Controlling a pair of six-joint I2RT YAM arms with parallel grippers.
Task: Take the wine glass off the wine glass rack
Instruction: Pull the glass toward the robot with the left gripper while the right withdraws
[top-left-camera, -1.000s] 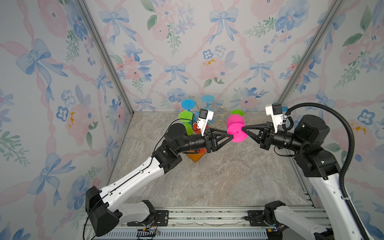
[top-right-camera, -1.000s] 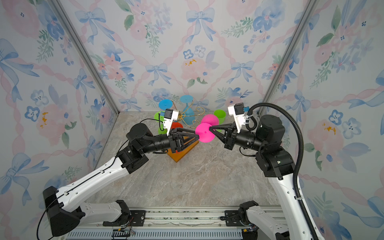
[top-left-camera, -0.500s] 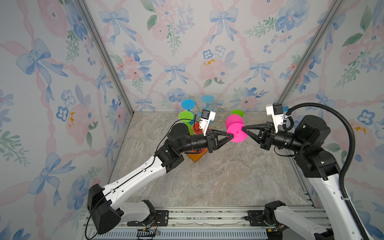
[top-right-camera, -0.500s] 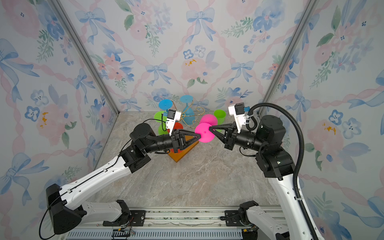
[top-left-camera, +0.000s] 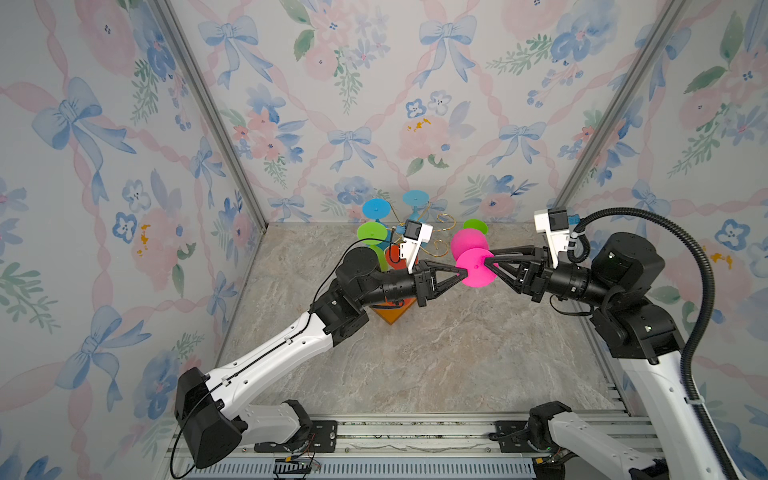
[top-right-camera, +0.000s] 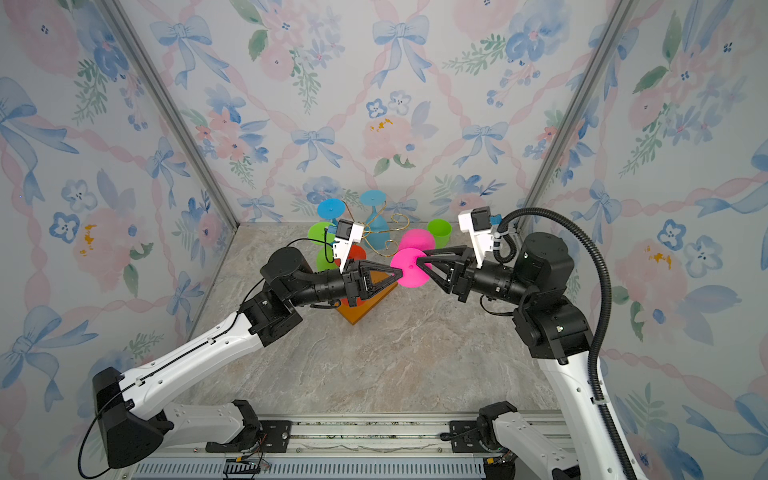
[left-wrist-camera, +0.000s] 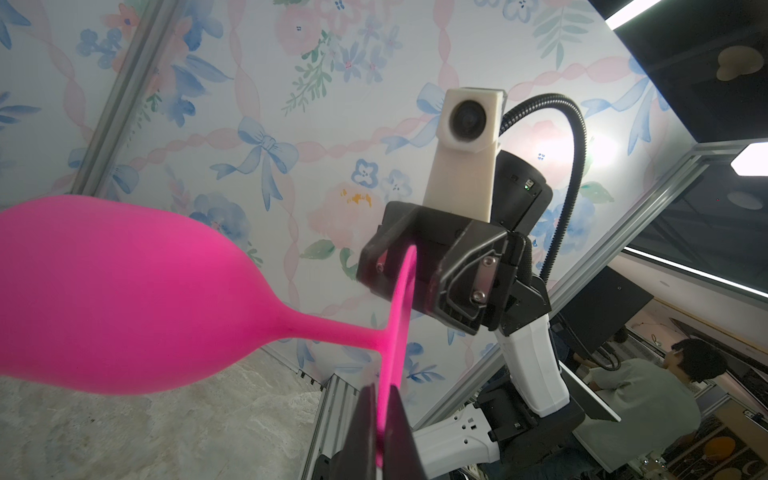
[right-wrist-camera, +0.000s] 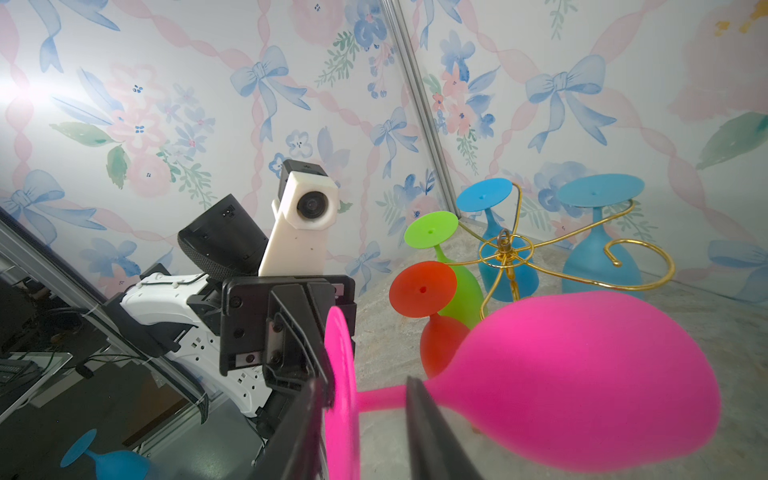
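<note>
Pink wine glass (top-left-camera: 467, 246) lies sideways in the air at 4 o'clock of the rack (right-wrist-camera: 505, 248), foot rim pinched in my left gripper (top-left-camera: 464, 274), my right gripper (top-left-camera: 489, 257) spread astride the foot; looks light, matte, maybe rubbery, so the stem is likely the firmer hold.

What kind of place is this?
Likely a robotics lab booth: wallpapered panels on aluminium posts enclose a marble-look tabletop, left arm and right arm sit by a rail, and a person sits outside.
</note>
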